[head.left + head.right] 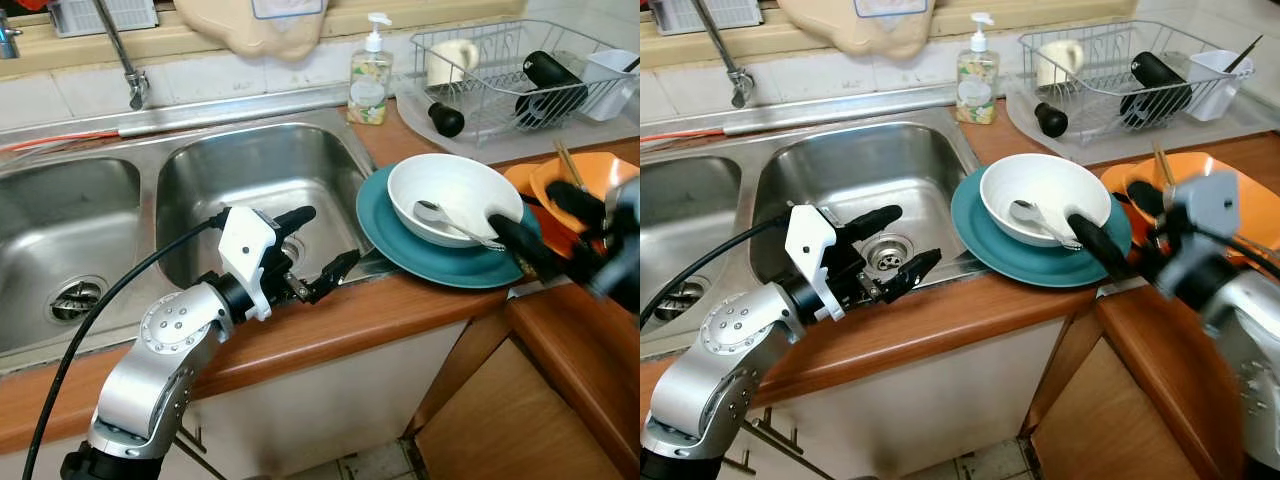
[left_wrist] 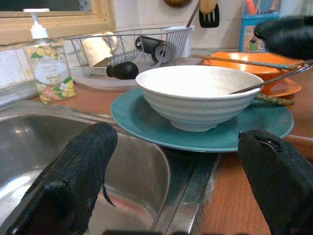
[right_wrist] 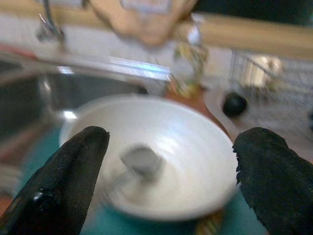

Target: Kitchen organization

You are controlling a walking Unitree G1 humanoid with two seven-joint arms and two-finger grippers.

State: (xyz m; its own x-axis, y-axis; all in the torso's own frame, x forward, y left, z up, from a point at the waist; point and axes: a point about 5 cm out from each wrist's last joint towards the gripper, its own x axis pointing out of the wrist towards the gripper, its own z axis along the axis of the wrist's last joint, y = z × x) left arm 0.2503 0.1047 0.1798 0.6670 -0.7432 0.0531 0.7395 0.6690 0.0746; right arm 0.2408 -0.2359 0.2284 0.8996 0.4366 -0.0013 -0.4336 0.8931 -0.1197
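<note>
A white bowl (image 1: 455,190) with a metal spoon (image 1: 445,222) in it sits on a teal plate (image 1: 400,255) on the wooden counter, just right of the sink. My right gripper (image 1: 548,218) hovers open at the bowl's right rim, blurred, holding nothing. In the right wrist view the bowl (image 3: 186,147) lies between and beyond its fingers. My left gripper (image 1: 325,238) is open over the front right corner of the right sink basin (image 1: 250,170), left of the plate and pointing at it. The left wrist view shows the bowl (image 2: 205,95) straight ahead.
Orange plates (image 1: 600,170) with chopsticks (image 1: 568,163) lie right of the bowl. Behind stand a soap bottle (image 1: 370,80) and a wire dish rack (image 1: 500,75) holding cups and a black bottle. A faucet (image 1: 130,80) hangs over the double sink. The cabinet doors below are shut.
</note>
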